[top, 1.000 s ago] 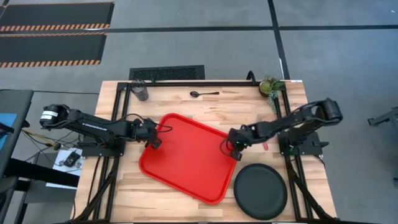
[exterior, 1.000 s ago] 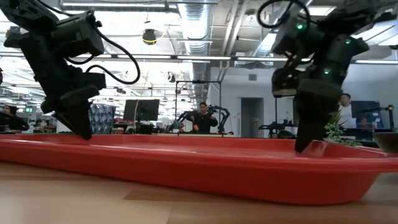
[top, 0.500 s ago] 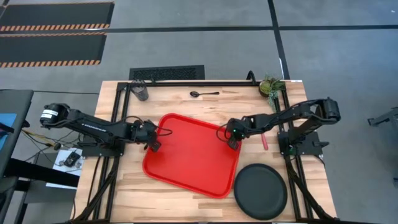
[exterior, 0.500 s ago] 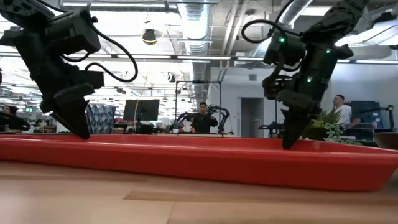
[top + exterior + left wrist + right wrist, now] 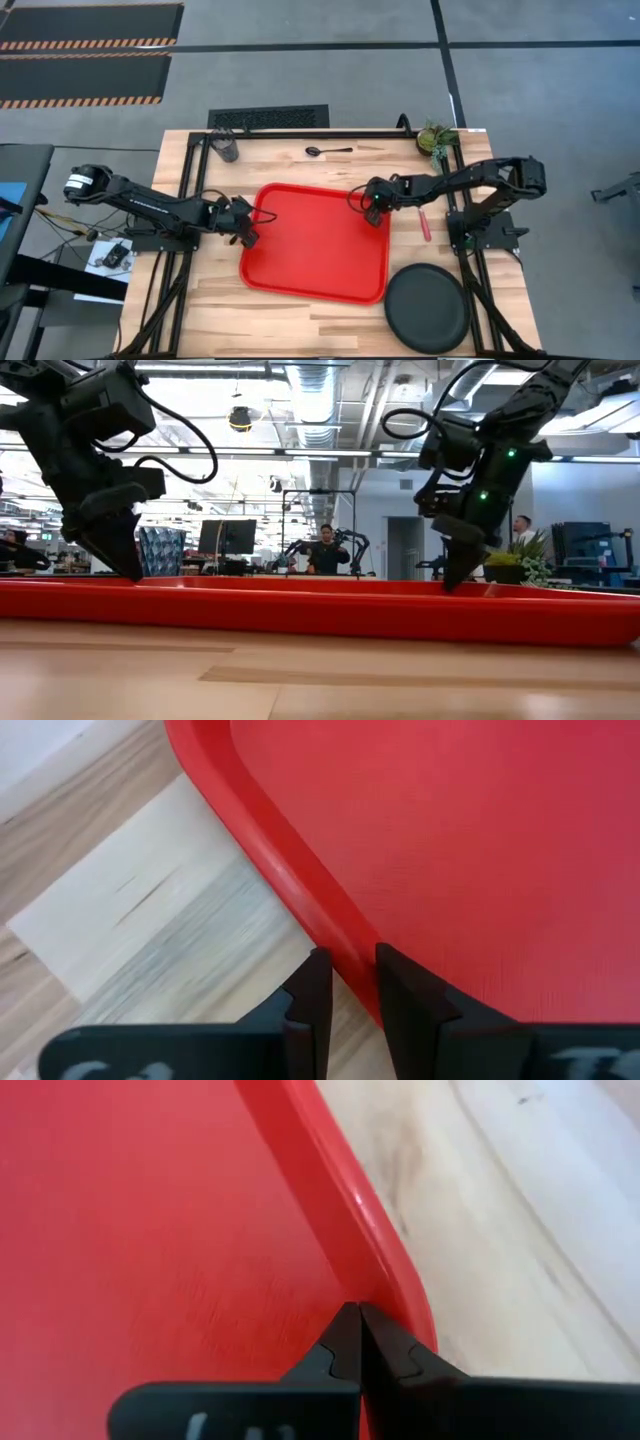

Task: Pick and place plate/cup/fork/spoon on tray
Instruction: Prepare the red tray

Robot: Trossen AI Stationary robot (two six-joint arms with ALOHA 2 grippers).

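On opposite rims of the tray (image 5: 315, 245), left fingers (image 5: 310, 995) and right fingers (image 5: 345, 1342) (both clamped).

Red tray (image 5: 315, 245) mid-table, black plate (image 5: 427, 309) beside its corner, both flat

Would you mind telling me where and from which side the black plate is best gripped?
Take the plate by its slightly raised rim, from above, one finger inside the rim and one outside. It lies flat on the table, so only the rim offers purchase. The edge away from the tray looks easiest, since the tray's corner sits close by.
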